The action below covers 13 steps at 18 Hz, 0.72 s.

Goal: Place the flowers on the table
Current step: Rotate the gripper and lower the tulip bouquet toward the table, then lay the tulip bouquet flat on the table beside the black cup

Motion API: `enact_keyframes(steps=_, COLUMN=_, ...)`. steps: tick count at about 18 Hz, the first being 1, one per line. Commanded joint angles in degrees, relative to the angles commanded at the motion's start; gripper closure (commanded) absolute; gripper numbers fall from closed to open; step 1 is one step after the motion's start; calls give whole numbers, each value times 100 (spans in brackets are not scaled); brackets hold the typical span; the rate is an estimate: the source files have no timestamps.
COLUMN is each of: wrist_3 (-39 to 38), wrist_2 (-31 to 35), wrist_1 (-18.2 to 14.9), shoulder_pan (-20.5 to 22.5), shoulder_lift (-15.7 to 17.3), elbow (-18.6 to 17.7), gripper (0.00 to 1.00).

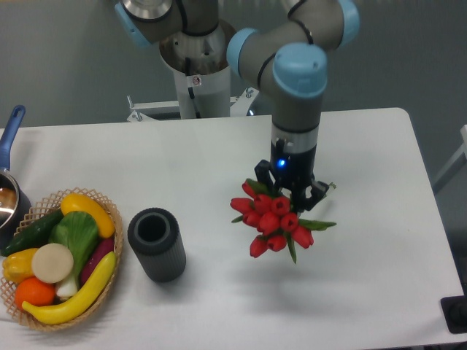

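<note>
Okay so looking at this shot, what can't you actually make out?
Only the fixed camera view:
- Stems and string of the flowers: hidden under the blooms.
- Gripper: its fingers are mostly covered by the tulips, so the grip itself is not visible.
- Whether the flowers touch the table: cannot tell from above.
- Pot at left: cut off by the frame edge.
- Inside of the black cylinder: too dark.

Red flowers [271,221] (held) above white table [219,168].
</note>
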Motion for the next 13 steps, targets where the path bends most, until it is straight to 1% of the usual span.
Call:
enact_keyframes(steps=6, wrist_3=53, wrist_2=466, wrist_1=18, shoulder_pan=-228, shoulder_lift=-607, elbow=237, gripper=58)
enact_keyframes(steps=13, wrist_3=18, wrist_2=475, wrist_1=18, shoulder_pan=-396, shoulder_lift=-1125, elbow=509, gripper=58)
